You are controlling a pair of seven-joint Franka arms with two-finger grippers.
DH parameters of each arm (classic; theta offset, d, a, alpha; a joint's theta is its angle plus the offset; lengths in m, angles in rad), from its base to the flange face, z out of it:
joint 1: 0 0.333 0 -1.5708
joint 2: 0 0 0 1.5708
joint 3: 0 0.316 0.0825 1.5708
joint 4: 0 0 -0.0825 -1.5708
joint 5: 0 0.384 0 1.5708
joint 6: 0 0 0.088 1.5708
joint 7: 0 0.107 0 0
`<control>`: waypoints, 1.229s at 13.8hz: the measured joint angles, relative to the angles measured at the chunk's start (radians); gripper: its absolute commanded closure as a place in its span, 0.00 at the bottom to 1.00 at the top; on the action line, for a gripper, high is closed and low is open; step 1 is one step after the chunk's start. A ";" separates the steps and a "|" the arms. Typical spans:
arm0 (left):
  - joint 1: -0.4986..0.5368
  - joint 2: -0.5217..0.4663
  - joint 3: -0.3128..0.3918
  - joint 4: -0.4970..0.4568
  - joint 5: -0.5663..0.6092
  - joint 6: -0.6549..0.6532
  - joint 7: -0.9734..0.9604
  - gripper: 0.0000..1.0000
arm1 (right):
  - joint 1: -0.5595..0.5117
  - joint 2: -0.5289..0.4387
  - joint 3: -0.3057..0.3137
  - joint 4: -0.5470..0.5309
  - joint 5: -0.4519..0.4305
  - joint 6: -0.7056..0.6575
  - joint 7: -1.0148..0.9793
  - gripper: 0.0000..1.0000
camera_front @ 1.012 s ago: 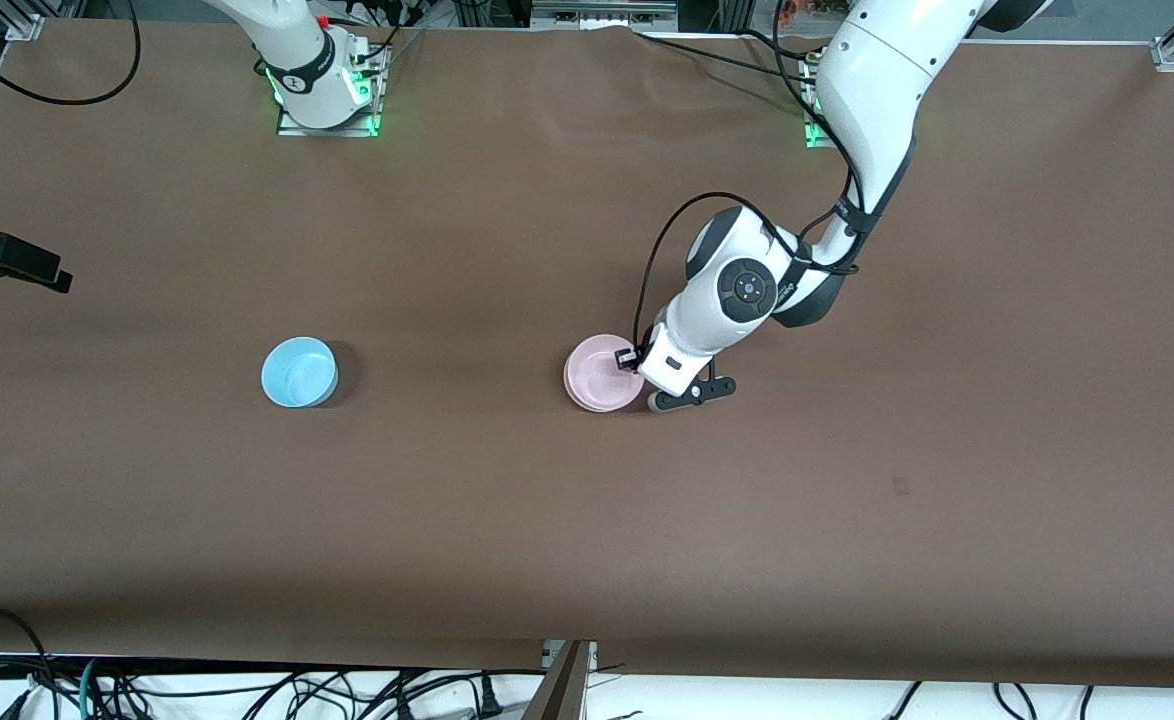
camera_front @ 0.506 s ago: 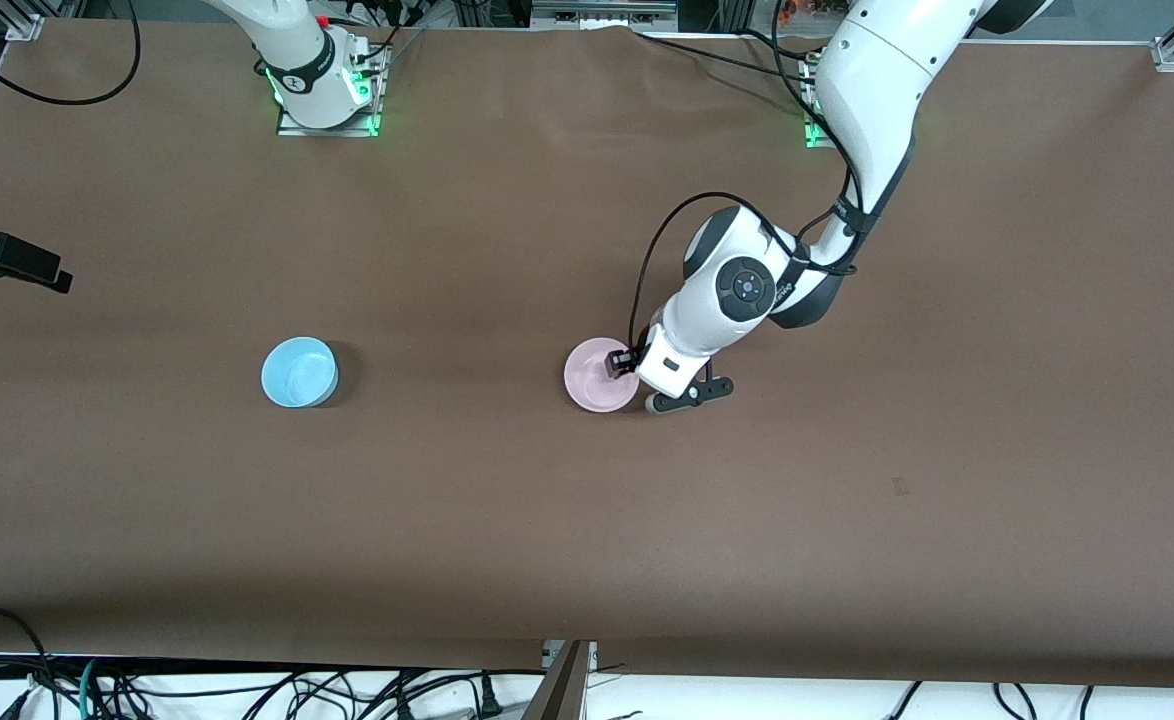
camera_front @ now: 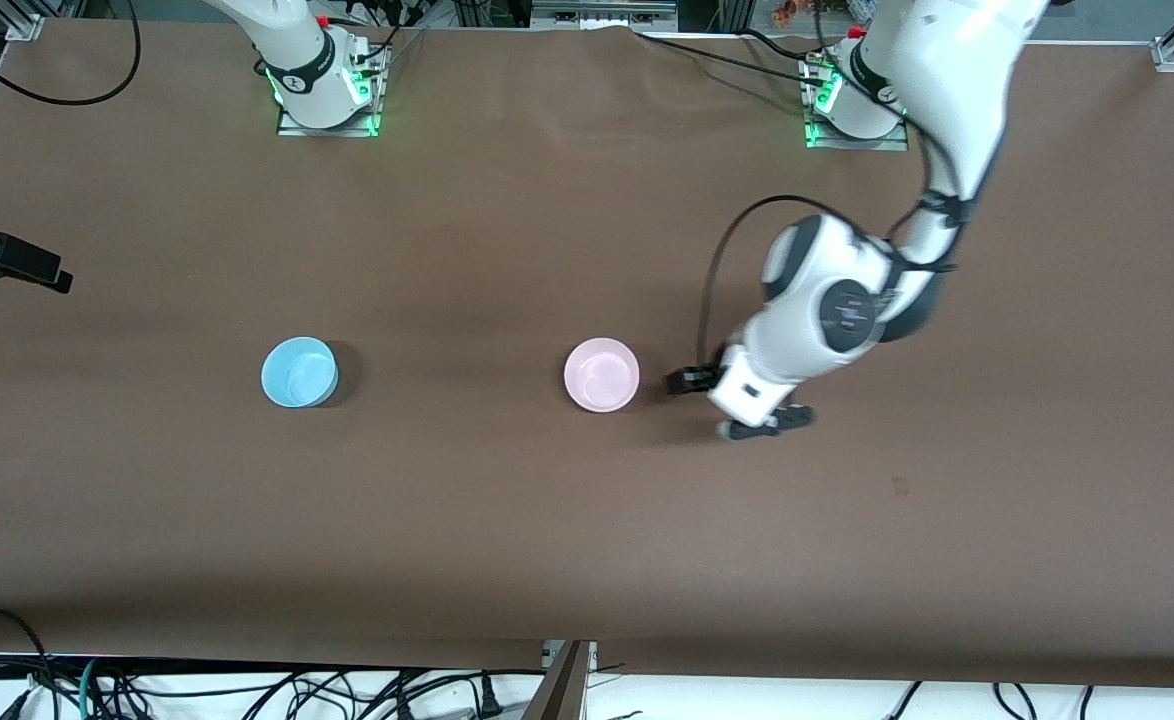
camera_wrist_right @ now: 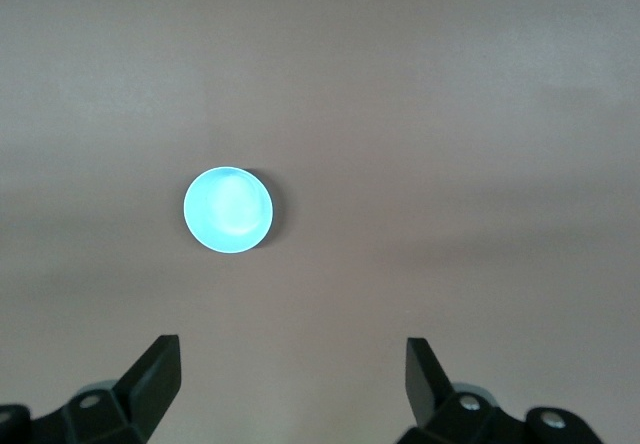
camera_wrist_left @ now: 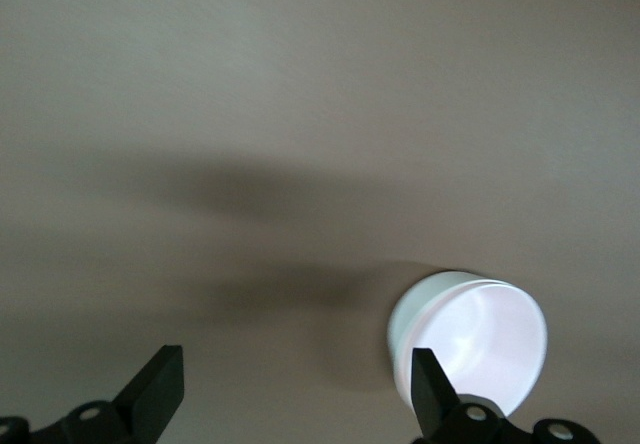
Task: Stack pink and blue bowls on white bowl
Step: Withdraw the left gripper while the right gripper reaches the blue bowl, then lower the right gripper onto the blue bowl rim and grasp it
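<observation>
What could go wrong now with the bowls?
The blue bowl sits alone toward the right arm's end, with the open right gripper high over it; an off-centre grab might tip it. The open left gripper hovers low beside the pink bowl nested in the white bowl; a careless swing could knock that stack.

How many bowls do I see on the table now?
2 show plainly: the blue bowl toward the right arm's end, and the pink bowl mid-table. The pink one sits in a white bowl, largely hidden.
</observation>
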 measured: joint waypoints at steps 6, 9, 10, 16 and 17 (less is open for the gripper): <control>0.176 -0.181 0.188 0.001 0.056 -0.215 0.314 0.00 | 0.014 0.080 0.017 -0.005 0.076 0.062 -0.002 0.01; 0.236 -0.256 0.246 0.004 0.056 -0.294 0.388 0.00 | 0.056 0.194 0.042 -0.013 0.079 0.185 0.000 0.01; 0.255 -0.280 0.252 0.016 0.060 -0.340 0.410 0.00 | 0.068 0.232 0.044 -0.023 0.080 0.245 0.002 0.01; 0.297 -0.353 0.232 0.140 0.213 -0.558 0.465 0.00 | 0.072 0.375 0.044 -0.139 0.172 0.515 0.002 0.01; 0.297 -0.366 0.214 0.143 0.224 -0.570 0.465 0.00 | 0.072 0.384 0.044 -0.161 0.173 0.538 0.002 0.01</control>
